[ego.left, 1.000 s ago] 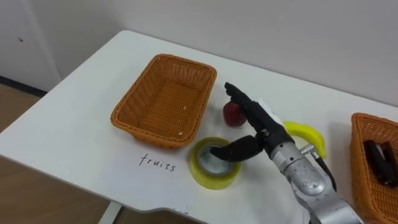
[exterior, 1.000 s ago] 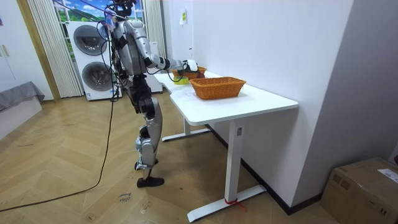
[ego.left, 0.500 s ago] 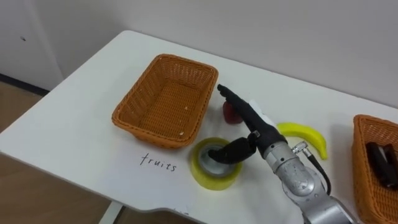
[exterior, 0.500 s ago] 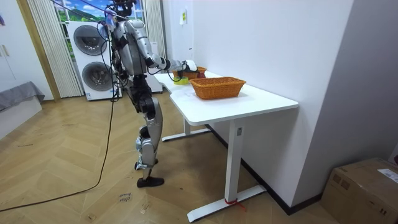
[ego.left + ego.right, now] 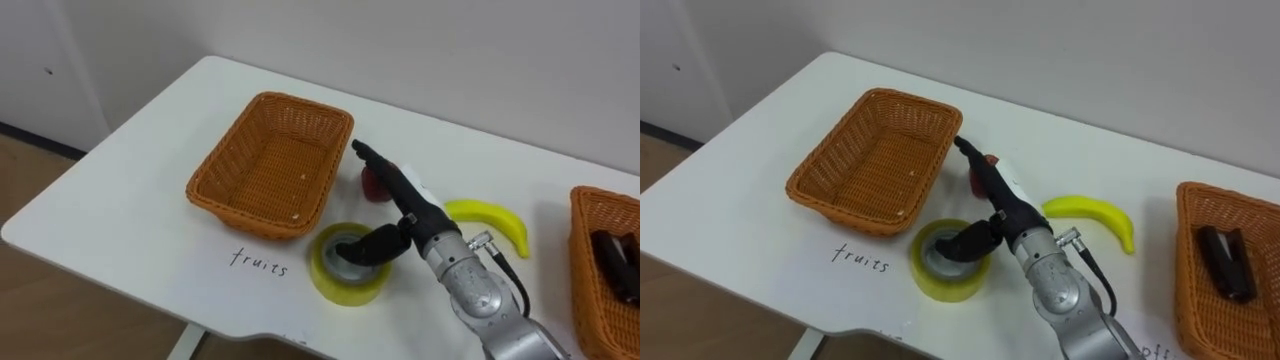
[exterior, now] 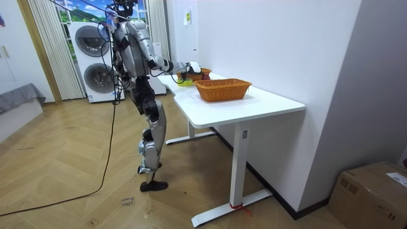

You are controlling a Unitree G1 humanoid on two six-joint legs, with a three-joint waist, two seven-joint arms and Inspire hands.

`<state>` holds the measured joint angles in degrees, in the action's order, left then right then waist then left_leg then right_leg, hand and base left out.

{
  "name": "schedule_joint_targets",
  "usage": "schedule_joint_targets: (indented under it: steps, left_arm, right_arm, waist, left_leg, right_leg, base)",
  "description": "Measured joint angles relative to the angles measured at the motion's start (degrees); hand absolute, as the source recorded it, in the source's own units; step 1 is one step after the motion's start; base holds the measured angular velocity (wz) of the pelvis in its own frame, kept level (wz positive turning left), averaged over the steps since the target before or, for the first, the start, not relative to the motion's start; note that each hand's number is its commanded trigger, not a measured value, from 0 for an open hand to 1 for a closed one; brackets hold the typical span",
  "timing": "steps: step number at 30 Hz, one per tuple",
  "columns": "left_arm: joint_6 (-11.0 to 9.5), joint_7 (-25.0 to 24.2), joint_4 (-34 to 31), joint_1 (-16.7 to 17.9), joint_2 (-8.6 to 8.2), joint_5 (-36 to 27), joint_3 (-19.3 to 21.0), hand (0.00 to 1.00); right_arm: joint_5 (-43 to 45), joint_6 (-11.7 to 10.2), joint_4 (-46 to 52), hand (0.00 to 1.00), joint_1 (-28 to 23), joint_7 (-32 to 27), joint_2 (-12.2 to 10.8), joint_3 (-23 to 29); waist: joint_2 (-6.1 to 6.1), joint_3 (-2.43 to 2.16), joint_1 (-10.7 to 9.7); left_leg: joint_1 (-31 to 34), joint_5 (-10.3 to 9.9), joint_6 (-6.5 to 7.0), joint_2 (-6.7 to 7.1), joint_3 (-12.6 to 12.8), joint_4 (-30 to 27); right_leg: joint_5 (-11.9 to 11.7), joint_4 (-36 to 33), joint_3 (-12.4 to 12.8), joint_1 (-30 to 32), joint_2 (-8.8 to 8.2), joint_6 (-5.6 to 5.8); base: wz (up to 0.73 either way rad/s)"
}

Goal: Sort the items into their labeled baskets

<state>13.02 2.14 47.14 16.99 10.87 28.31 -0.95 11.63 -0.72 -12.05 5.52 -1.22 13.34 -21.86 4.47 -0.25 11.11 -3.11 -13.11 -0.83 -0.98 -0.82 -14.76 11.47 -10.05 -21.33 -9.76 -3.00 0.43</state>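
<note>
I count two wicker baskets on the white table [image 5: 140,215]. The one on my left [image 5: 265,165] is empty, and the one at the right edge [image 5: 583,262] holds dark things [image 5: 1223,262] that I can't number. Between them are three loose items: one banana [image 5: 490,218], one apple [image 5: 368,184] and one roll of tape [image 5: 340,294]. The apple is small and dark red, just beside the empty basket's right side and partly covered. The tape is a wide yellow ring lying flat in front of it. My right hand [image 5: 420,215] is spread wide, with its fingers [image 5: 385,172] stretched straight over the apple and the thumb dipping into the ring's hole. I can't tell whether the fingers touch the fruit.
</note>
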Motion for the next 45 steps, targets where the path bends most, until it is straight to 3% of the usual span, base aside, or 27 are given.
schedule_joint_targets:
  steps: [13, 20, 25, 30, 45]
  left_arm:
    - [-0.8, -0.3, 0.1, 0.2, -0.07, 0.1, -0.4, 0.0]
    - [-1.8, -0.8, 0.8, 0.2, 0.25, 0.1, -0.2, 0.0]
    - [-2.9, -0.7, 1.3, -0.1, 0.85, 0.1, 0.3, 0.0]
    - [-3.7, -0.5, 1.5, -0.2, 1.52, 0.1, 0.8, 0.0]
    - [-3.8, -1.7, 1.6, -0.2, 1.52, -0.6, 1.0, 0.0]
  right_arm:
    - [0.3, 0.8, 3.4, 0.0, -0.1, 2.7, 0.6, 0.1]
    - [2.1, 2.8, 10.5, 0.0, -3.8, 9.6, 2.6, 0.4]
    - [2.0, 4.4, 11.1, 0.0, -5.1, 14.2, 2.8, 1.6]
    - [2.0, 4.5, 11.2, 0.0, -5.1, 17.5, 3.0, 3.5]
    - [2.4, 5.1, 10.9, 0.0, -7.0, 23.7, 3.1, 6.5]
  waist:
    - [0.31, -0.16, -1.2]
    - [0.51, -0.15, -1.4]
    - [1.11, -0.02, -1.7]
    - [1.95, 0.13, -1.8]
    - [2.34, 0.2, -1.7]
  left_leg:
    - [1.4, 0.1, 0.1, -0.06, 0.3, 0.0]
    - [1.5, 0.1, 0.1, -0.18, 0.7, 0.0]
    - [1.7, 0.1, 0.1, -0.22, 0.7, 0.0]
    - [2.5, 0.1, 0.12, -0.18, 0.7, -0.1]
    - [2.9, 0.0, 0.18, -0.19, 0.6, -0.8]
  right_leg:
    - [0.0, -0.5, 0.7, 1.9, 0.04, -0.01]
    - [0.0, -0.7, 1.6, 2.3, 0.13, -0.02]
    - [0.0, -1.3, 1.5, 2.8, 0.06, -0.02]
    - [0.0, -1.6, 1.4, 3.7, -0.05, -0.02]
    - [0.0, -1.8, 1.6, 3.8, -0.04, -0.02]
  base:
    - [0.0]
    - [-0.04]
    - [-0.01]
    - [0.0]
    - [0.0]
